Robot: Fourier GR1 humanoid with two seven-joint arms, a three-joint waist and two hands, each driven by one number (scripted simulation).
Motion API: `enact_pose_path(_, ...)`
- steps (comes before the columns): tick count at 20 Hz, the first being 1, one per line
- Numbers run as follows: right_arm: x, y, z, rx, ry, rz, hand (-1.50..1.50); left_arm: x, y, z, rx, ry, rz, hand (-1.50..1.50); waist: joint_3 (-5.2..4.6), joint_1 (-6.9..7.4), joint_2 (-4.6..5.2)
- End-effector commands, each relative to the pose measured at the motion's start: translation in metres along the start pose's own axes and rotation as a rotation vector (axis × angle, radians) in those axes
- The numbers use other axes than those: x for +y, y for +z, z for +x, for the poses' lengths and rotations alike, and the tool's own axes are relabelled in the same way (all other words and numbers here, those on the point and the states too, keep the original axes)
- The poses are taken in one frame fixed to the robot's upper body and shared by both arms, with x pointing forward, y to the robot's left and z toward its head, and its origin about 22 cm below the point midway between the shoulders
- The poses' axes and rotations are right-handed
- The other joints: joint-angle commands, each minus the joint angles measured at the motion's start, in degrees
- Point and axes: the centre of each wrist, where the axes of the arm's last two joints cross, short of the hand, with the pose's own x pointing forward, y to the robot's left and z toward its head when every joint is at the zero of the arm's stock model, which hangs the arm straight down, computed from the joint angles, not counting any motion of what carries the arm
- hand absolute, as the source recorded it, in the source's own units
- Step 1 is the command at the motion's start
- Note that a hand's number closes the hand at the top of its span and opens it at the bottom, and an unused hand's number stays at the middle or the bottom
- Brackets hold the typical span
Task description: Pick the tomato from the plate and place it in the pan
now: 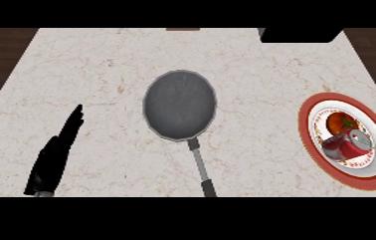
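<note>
Left robot hand [55, 154] sits at lower left of the desk [110, 69], fingers straight and together, released, grasping nothing, well apart from the pan. Right robot hand is out of frame. Pan [180, 104] is mid-desk, dark grey, nothing in it, handle [200, 169] running toward the lower edge. Plate [312, 134], red-rimmed, is at the right edge. Tomato [339, 123] lies on the plate, with a red can [349, 147] on its side just beside it, touching or nearly so.
</note>
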Motion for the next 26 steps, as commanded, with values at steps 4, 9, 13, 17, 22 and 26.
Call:
enact_pose_path(4,0.003,-0.008,0.056,0.093,0.103,0.083,-1.50,-0.017,-0.013,0.002,-0.016,0.000,-0.020,0.00,0.07,1.27,0.31)
enact_pose_path(9,0.013,-0.030,0.067,0.159,0.112,0.190,-1.50,-0.010,-0.005,0.011,-0.020,-0.016,-0.036,0.00,0.12,1.68,0.33)
enact_pose_path(13,0.023,-0.034,0.084,0.194,0.204,0.227,-1.50,-0.006,-0.008,-0.007,-0.024,0.004,-0.019,0.00,0.07,1.67,0.40)
enact_pose_path(17,0.039,-0.030,0.098,0.265,0.319,0.305,-1.50,-0.011,-0.013,0.017,-0.018,-0.005,-0.026,0.00,0.08,1.93,0.37)
enact_pose_path(22,0.044,-0.043,0.088,0.326,0.360,0.361,-1.50,-0.007,0.000,0.006,-0.026,-0.005,-0.024,0.00,0.08,1.30,0.18)
enact_pose_path(26,0.060,-0.049,0.088,0.342,0.382,0.379,-1.50,0.003,0.001,-0.001,-0.001,0.002,-0.015,0.00,0.08,1.19,0.17)
